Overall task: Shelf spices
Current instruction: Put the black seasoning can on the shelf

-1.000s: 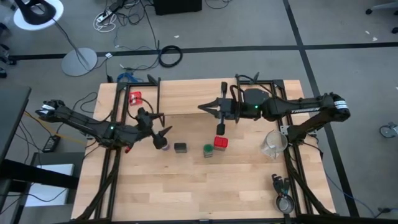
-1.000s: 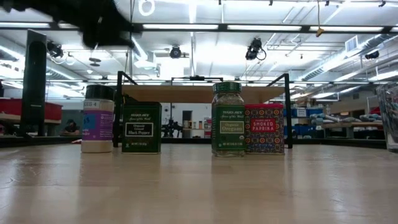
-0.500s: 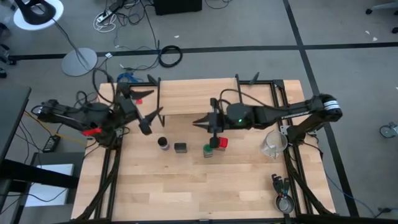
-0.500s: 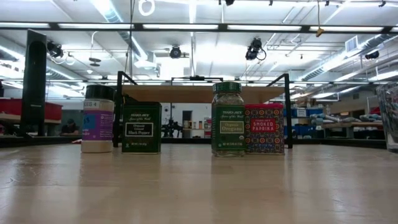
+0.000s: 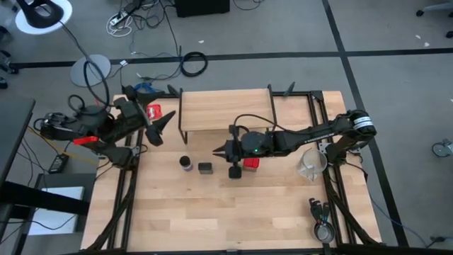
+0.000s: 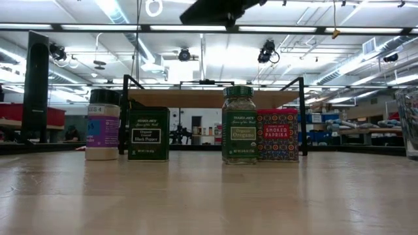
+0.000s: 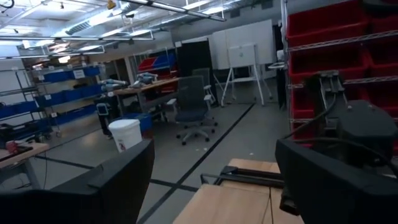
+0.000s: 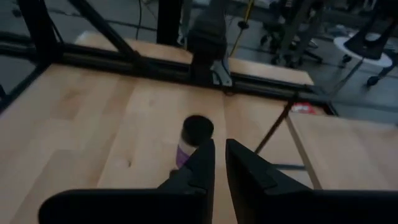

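Swinging: right gripper (image 5: 221,150) now over green jar (image 6: 239,124), jaws near-closed, empty | left gripper (image 5: 160,127) withdrawn upper left, jaws open | shelf (image 5: 225,110) bare.

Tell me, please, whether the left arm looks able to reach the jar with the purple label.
Probably yes. The left gripper hovers, jaws open, high up and away from the jar, which ends the row on that side, with only bare table between them.
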Tool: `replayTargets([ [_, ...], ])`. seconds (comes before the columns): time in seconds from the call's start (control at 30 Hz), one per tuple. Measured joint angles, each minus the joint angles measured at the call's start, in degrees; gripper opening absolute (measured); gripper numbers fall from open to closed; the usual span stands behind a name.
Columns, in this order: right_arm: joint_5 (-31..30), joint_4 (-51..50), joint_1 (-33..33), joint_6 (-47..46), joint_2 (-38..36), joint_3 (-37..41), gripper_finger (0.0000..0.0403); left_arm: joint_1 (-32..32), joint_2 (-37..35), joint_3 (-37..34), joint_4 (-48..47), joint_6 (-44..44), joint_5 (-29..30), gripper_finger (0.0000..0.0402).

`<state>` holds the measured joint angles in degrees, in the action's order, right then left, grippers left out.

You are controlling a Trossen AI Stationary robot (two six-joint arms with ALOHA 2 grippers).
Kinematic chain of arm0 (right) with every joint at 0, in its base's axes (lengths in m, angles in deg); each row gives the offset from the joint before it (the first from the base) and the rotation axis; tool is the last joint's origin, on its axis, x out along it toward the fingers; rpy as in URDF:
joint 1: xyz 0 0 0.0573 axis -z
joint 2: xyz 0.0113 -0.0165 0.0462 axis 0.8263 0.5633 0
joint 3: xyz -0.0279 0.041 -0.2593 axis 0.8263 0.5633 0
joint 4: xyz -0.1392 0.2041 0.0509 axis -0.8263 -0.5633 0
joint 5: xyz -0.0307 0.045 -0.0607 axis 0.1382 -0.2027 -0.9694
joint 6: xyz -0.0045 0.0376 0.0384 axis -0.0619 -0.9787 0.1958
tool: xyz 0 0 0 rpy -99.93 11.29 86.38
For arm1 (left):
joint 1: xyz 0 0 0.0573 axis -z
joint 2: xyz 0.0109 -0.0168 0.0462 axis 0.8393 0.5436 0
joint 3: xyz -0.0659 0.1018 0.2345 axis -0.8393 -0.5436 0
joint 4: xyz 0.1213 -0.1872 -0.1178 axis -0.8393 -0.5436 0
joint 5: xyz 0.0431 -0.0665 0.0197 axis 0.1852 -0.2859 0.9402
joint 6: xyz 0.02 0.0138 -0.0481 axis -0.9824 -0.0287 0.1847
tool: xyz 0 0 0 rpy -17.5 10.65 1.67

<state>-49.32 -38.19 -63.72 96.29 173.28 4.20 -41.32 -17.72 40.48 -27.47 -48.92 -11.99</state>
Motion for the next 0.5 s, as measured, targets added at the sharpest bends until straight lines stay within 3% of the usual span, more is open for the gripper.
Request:
replayTargets([
  [0.13, 0.04, 4.15, -0.12, 0.0, 0.58, 0.57, 0.0039, 0.0, 0.02, 1.52, -0.42, 0.11, -0.08, 0.0341],
  [0.33, 0.5, 20.46, -0.29, -0.25, 0.58, 7.66, 0.0039, 0.0, 0.2, 5.98, -4.42, 1.73, -0.1, 0.0341],
  [0.5, 0.36, 26.92, -0.88, 0.12, 0.58, 11.88, 0.0039, 0.0, 0.37, 11.02, -8.33, 2.94, -0.14, 0.0341],
])
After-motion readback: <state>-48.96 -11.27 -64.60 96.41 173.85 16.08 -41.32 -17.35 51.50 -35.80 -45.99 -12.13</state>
